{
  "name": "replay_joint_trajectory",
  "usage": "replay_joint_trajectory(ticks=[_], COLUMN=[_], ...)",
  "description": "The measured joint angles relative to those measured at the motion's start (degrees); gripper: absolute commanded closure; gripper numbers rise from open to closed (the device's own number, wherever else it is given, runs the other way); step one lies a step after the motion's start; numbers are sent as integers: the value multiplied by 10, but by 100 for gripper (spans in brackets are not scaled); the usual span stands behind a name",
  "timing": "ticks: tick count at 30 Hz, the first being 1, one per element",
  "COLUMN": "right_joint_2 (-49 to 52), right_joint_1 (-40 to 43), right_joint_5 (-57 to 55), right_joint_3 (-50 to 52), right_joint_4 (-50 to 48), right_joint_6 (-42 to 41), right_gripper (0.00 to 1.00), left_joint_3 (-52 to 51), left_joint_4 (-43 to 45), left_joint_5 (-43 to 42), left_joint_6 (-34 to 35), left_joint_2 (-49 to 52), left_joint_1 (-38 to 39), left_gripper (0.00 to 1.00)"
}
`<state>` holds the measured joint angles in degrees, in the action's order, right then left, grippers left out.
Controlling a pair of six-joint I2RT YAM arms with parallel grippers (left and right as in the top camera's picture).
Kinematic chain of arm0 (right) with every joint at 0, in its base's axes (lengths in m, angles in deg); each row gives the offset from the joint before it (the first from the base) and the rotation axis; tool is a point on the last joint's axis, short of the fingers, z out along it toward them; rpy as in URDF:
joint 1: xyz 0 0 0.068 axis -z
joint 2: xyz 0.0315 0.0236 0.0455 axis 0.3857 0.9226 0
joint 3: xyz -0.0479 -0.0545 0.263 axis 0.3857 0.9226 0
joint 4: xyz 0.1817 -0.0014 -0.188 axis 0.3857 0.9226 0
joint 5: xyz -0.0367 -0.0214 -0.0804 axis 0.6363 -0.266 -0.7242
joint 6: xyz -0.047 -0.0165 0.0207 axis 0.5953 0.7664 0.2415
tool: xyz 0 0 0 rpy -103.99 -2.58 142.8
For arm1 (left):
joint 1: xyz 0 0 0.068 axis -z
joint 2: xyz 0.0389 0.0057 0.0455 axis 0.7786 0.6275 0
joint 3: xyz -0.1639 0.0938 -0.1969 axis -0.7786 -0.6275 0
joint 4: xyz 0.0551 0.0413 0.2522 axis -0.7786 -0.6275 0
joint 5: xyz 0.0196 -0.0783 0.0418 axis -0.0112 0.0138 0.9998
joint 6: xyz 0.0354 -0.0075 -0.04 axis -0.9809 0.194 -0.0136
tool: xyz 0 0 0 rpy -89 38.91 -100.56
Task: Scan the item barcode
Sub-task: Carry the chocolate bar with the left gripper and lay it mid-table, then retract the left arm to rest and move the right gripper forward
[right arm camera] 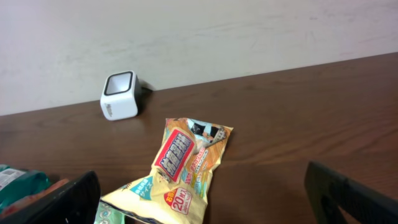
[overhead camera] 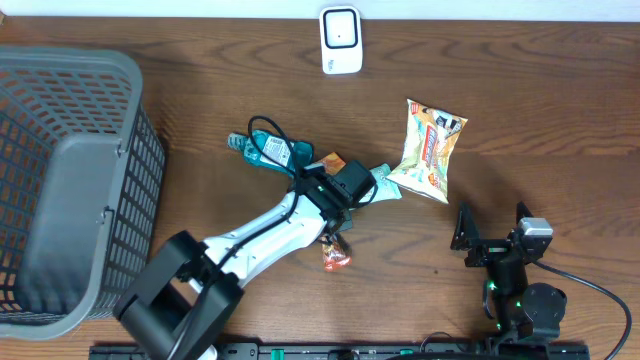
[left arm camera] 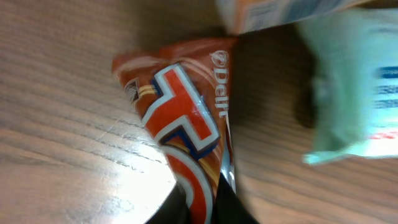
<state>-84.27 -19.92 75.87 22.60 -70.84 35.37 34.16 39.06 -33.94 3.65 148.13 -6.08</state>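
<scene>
Red snack packet (left arm camera: 186, 124): table centre, towards the front edge, pinched between the closed fingers of the left gripper (overhead camera: 337, 240). Right gripper (overhead camera: 494, 228): jaws wide apart, nothing held, front right. White scanner (overhead camera: 340, 40): far edge. Grey basket (overhead camera: 150, 160): left edge.

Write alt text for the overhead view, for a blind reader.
The left end effector grips an orange packet beside other snack packets in the middle of a wooden table. A yellow snack bag lies to the right, a white scanner at the far edge, a grey basket at the left; the right end effector is open near the front.
</scene>
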Motion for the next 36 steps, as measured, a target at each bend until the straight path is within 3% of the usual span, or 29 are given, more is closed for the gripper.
replay_joint_trajectory(ticks=[3, 5, 8, 20, 29, 36], right_joint_2=[0, 0, 0, 0, 0, 0], right_joint_1=[0, 0, 0, 0, 0, 0], right_joint_5=[0, 0, 0, 0, 0, 0], right_joint_3=[0, 0, 0, 0, 0, 0], right_joint_4=[0, 0, 0, 0, 0, 0], right_joint_6=[0, 0, 0, 0, 0, 0], right_gripper=[1, 1, 1, 1, 1, 1], left_joint_3=[30, 56, 95, 237, 386, 400], left_joint_4=[0, 1, 3, 23, 96, 130], left_joint_5=[8, 20, 47, 218, 316, 366], left_joint_6=[-47, -81, -128, -324, -561, -669], left_joint_2=[-30, -60, -113, -238, -282, -290], left_joint_1=[0, 0, 0, -29, -93, -136], left_gripper=[48, 19, 3, 2, 2, 2])
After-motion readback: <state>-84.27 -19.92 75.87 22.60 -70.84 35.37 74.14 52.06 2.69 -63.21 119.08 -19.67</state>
